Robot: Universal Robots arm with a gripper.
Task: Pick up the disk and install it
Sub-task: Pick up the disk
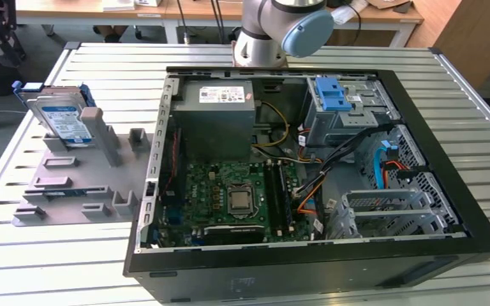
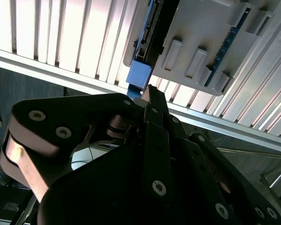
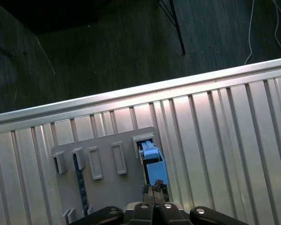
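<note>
1. In both wrist views the gripper (image 3: 154, 190) had its fingers pressed together with nothing between them. In the second wrist view the tips (image 2: 150, 91) read as one dark bar.
2. The disk (image 3: 152, 164) lay straight out beyond those tips, along the line the fingers pointed. No gap showed between the tips and its blue carrier end in the first wrist view. I judged this an effect of the viewing angle and not contact, since the gripper stood close to the disk but clear of it in the exterior view.
3. The disk stood on edge in a slot of the grey holder (image 3: 107, 145). From the wrist it was seen end-on, with its thin edge in line with the fingers. Its long axis ran down into the slot, away from the gripper.
4. In the second wrist view the same blue end (image 2: 140, 75) sat just past the tips, with the holder (image 2: 201, 42) beside it.
5. In the exterior view the disk (image 1: 64, 121) stood upright at the far end of the holder (image 1: 74, 191), at the exterior view's left. Its white-and-blue label faced the camera.
6. The holder rested on the slatted table (image 1: 449, 83), just beside the open computer case (image 1: 313, 268).
7. The disk was outside the case, so I judged the task to be at its start, with nothing yet grasped.
8. Farthest off, the arm (image 1: 270, 32) rose from behind the case.
</note>
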